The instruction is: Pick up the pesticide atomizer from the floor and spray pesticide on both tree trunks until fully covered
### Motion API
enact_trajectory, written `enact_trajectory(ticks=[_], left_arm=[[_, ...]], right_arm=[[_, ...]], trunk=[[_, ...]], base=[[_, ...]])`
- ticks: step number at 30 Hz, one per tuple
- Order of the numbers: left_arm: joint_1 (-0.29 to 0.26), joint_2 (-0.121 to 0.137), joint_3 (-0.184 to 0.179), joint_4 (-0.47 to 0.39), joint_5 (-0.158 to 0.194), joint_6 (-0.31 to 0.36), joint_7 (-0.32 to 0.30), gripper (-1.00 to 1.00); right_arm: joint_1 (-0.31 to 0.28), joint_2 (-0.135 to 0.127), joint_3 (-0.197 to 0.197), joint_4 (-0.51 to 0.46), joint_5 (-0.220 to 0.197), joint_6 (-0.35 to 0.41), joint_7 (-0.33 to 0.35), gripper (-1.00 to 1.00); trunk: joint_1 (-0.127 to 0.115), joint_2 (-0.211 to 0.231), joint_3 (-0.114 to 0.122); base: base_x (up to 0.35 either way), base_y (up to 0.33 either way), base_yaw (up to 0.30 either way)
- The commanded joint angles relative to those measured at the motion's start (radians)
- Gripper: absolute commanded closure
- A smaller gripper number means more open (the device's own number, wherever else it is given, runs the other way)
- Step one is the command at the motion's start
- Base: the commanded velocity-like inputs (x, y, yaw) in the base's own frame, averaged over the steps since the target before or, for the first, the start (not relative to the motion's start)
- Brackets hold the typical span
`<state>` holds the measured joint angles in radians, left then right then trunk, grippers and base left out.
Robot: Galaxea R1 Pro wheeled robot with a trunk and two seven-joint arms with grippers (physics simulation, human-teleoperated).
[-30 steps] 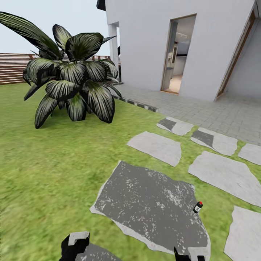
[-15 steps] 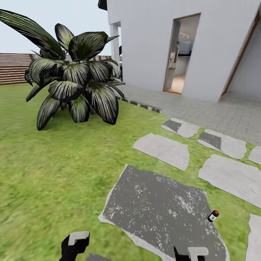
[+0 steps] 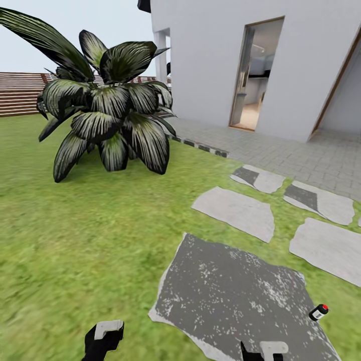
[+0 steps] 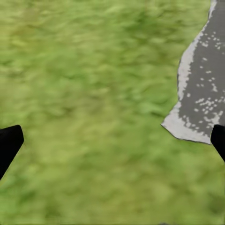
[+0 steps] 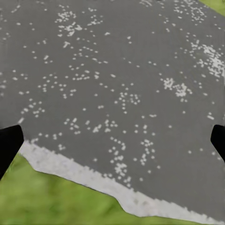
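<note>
Two grippers, left gripper [image 3: 104,337] and right gripper [image 3: 263,350], hang low, spread wide, empty. Just beyond, the pesticide atomizer [image 3: 318,312] lies at the dark stepping stone's [image 3: 235,296] right edge: still approaching, next reach right. Farther: grass [image 3: 75,240], a broad-leaved plant [image 3: 105,115], white house [image 3: 215,55].

broad-leaved dark plant [image 3: 105,115], grey stepping stones [image 3: 235,296], white house [image 3: 225,55]

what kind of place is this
A house's back garden, most likely: a grass lawn with grey stepping stones, a brown slat fence, and a white house with an open doorway.
</note>
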<state>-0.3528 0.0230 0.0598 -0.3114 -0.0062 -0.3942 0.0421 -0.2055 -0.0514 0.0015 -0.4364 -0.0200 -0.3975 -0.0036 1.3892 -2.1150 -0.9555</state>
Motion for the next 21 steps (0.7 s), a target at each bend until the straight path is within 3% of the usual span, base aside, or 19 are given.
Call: enact_trajectory(ticks=[1,21], left_arm=[[0.0,0.0,0.0,0.0,0.0,0.0,0.0,-1.0],[0.0,0.0,0.0,0.0,0.001,-0.001,0.001,-1.0]], right_arm=[[0.0,0.0,0.0,0.0,0.0,0.0,0.0,-1.0],[0.0,0.0,0.0,0.001,0.0,0.0,0.001,-1.0]], trunk=[[0.0,0.0,0.0],[0.0,0.0,0.0]], base=[[0.183,0.26,-0.019],[0.168,0.272,-0.244]])
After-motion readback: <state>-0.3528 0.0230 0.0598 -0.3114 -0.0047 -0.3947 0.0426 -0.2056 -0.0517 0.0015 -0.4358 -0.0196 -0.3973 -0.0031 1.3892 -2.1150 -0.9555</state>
